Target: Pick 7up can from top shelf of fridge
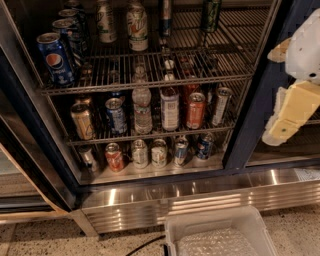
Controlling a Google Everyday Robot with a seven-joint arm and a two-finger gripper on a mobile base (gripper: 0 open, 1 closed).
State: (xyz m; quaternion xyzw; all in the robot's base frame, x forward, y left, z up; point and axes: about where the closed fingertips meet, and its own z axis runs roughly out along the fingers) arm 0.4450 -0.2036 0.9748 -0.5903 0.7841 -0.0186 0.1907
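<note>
- Hand [294, 102]: white and pale yellow, at the right edge of the view, in front of the fridge's dark door frame [250, 120]. Holding nothing; wide open.
- Position of hand: outside the open compartment, level with the front of the top shelf [150, 81] and the rack below, well apart from every can.
- Tall dark-green can [211, 15]: nearest item on the top shelf to the hand, upright at the back right.
- Dark slim can [165, 17]: upright, left of the green one.
- 7up can [137, 27]: upright on the top shelf, left of centre, towards the back.
- Second 7up can [106, 22]: upright just beside it on the left.
- Pepsi can [56, 57]: front of a row at the shelf's left end.
- Lower racks: mixed cans and bottles, all upright.
- Ribbed stainless-steel base [200, 197]: beneath the fridge opening.
- Clear plastic bin [172, 230]: on the floor in front of the base.
</note>
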